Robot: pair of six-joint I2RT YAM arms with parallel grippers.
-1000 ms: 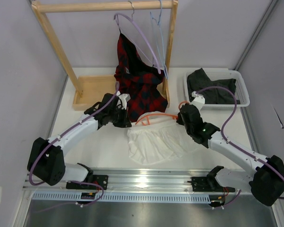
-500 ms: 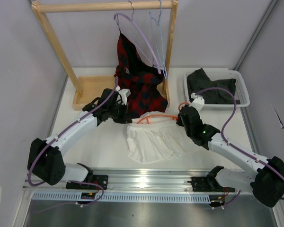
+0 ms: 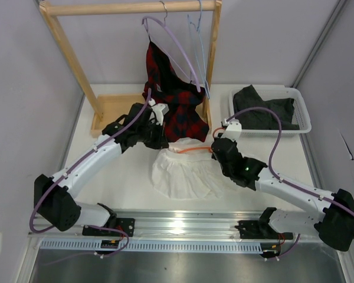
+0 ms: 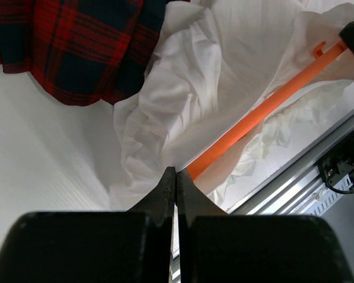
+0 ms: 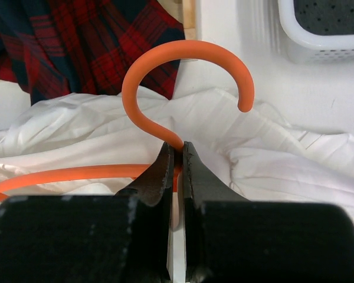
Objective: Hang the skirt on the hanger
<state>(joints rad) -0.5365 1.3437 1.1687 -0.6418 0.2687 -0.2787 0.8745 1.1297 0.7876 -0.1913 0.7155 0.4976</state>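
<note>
The white skirt (image 3: 183, 177) is held up off the table at its top between the two arms, with the orange hanger (image 3: 194, 150) across its upper edge. My left gripper (image 3: 160, 144) is shut at the skirt's top left. In the left wrist view its tips (image 4: 176, 171) pinch the skirt (image 4: 183, 88) edge beside the hanger's (image 4: 265, 109) straight bar. My right gripper (image 3: 216, 148) is shut on the hanger. The right wrist view shows the jaws (image 5: 178, 148) clamping the neck just under the curved hanger (image 5: 183, 53) hook, above the skirt (image 5: 283, 159).
A red-and-black plaid garment (image 3: 174, 100) hangs from a lilac hanger (image 3: 177, 44) on the wooden rack (image 3: 130, 7), right behind the skirt. A pale blue wire hanger (image 3: 198, 35) hangs beside it. A white basket (image 3: 307, 118) with dark cloth (image 3: 262, 109) stands back right.
The left gripper has moved up and the right one slightly left, carrying hanger and skirt along. The skirt has bunched up narrower and sits further left.
</note>
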